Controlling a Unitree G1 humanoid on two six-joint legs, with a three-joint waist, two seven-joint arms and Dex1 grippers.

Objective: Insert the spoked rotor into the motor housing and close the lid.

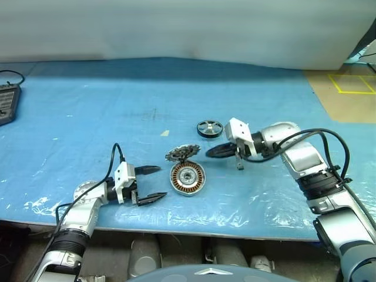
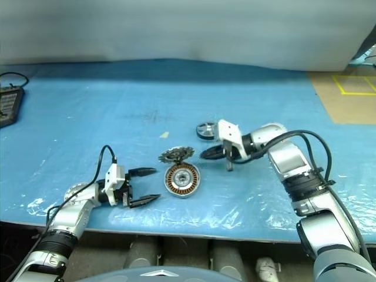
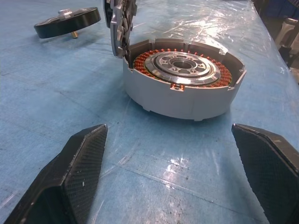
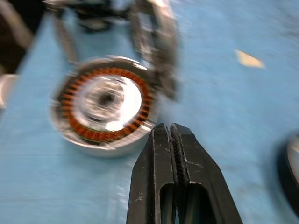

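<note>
The motor housing (image 1: pixel 187 178), a silver cup with copper windings around a central hub, lies open on the blue table. Its toothed lid (image 1: pixel 182 153) stands upright at the housing's far edge. The spoked rotor (image 1: pixel 209 128), dark-rimmed with silver spokes, lies flat on the table beyond and to the right of both. My left gripper (image 1: pixel 160 182) is open just left of the housing, level with it, and its fingers (image 3: pixel 70 182) hold nothing. My right gripper (image 1: pixel 214 151) is shut and empty. It hovers right of the lid, between rotor and housing, pointing left.
A black device (image 1: pixel 6 103) with a cable sits at the table's far left edge. A small pale scrap (image 1: pixel 165 133) lies behind the lid. A tan patch with yellow tape (image 1: pixel 352 85) lies at the table's far right corner. The table's front edge runs close below the housing.
</note>
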